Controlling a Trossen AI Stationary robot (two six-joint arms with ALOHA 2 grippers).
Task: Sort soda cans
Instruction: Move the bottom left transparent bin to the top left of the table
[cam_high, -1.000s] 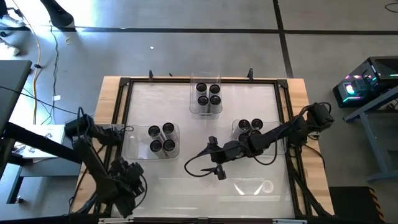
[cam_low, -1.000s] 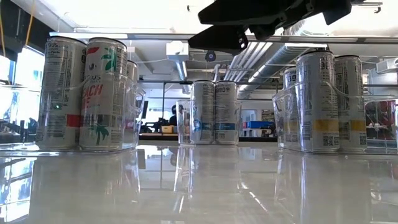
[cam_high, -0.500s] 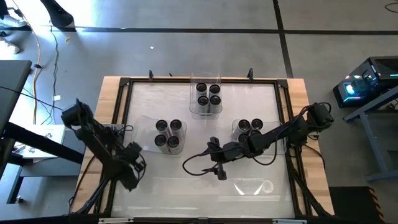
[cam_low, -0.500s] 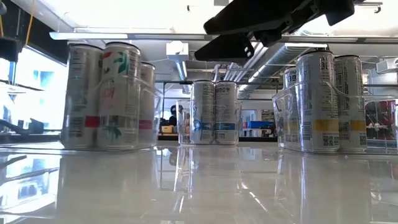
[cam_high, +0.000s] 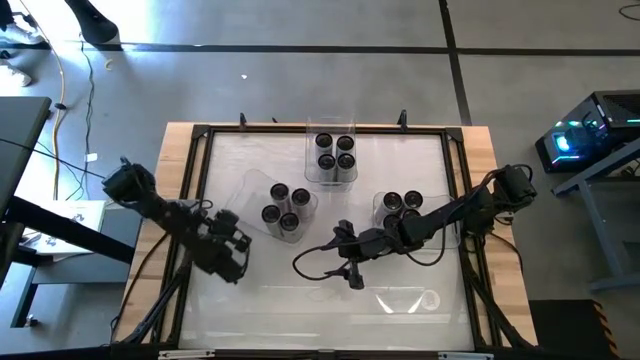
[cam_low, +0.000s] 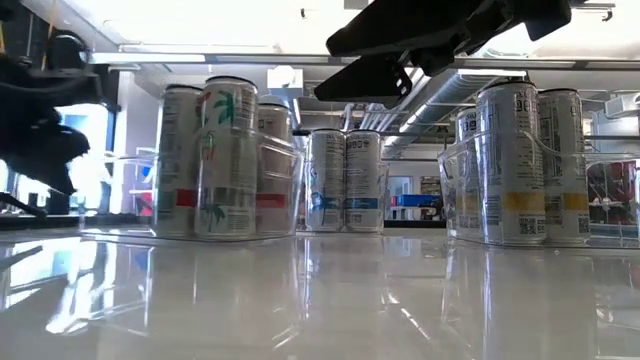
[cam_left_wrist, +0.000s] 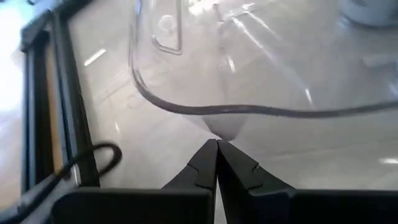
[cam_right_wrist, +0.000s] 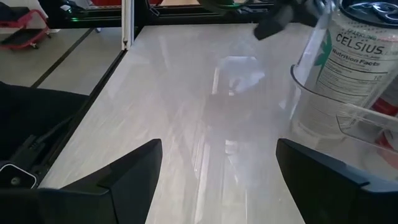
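Your twelve soda cans (cam_high: 284, 208) already stand in three groups of four, each group inside a clear tray: one tray (cam_high: 331, 176) at the middle of the tabletop's (cam_high: 400, 160) far edge, one toward the right edge under your right arm, and one angled left of centre. The tabletop is bare near the front edge.

Your left gripper (cam_left_wrist: 216, 160) sits just beside the left-of-centre tray's near corner, jaws pressed together with nothing visibly between them; whether the tips touch the tray's rim (cam_left_wrist: 249, 112) you cannot tell.

Your right gripper (cam_high: 352, 268) hovers over bare tabletop near the middle, jaws spread wide and holding nothing.

Judging by the layout, the sorting looks essentially done; what seems left is squaring that skewed tray.
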